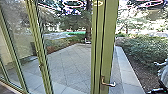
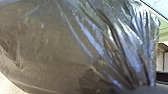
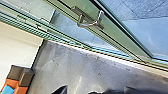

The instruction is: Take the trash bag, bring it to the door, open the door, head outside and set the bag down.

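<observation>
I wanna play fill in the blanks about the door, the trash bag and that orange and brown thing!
The door's frame is coloured ____. 
Fixed to it is a metal ____.
The trash bag is made of shiny ____.
The orange and brown thing has a bright ____ patch.
Missing words: green, handle, plastic, blue.

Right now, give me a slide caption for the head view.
A green door frame and metal handle before a paved yard, with shrubs alongside and a tree beyond.
</observation>
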